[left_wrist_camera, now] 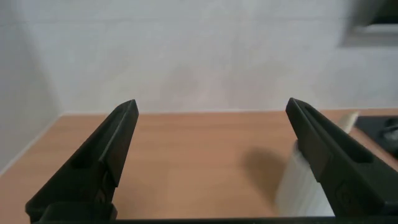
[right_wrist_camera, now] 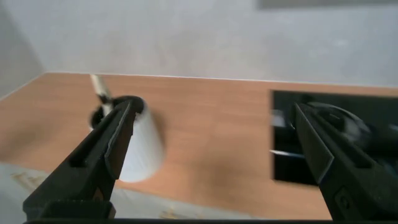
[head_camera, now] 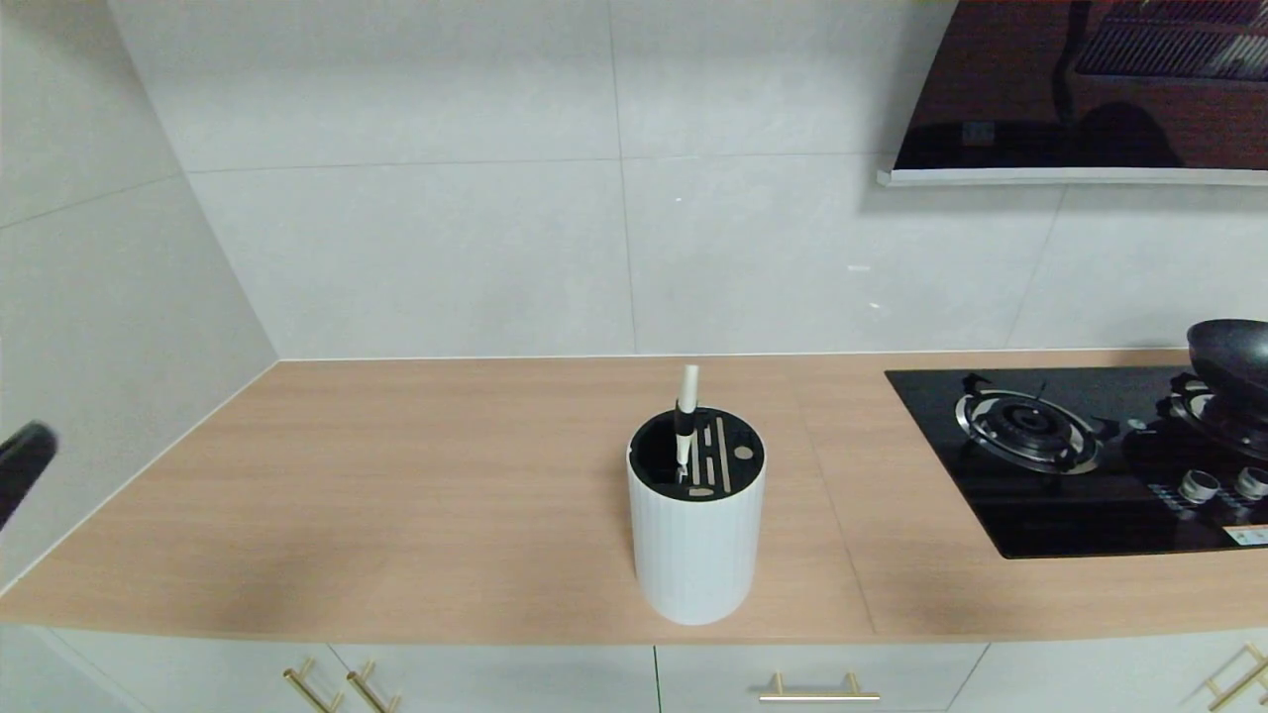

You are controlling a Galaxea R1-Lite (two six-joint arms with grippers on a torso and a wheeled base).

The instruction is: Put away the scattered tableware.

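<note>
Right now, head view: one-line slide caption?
White utensil holder on the wooden counter, one utensil standing in it, gas stove to the robot's right.

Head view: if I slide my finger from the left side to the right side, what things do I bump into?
left arm's dark tip → white holder → black stove

A home kitchen: wooden countertop [head_camera: 396,495], gas hob [head_camera: 1080,460], range hood [head_camera: 1080,89], tiled wall [head_camera: 446,228]
</note>
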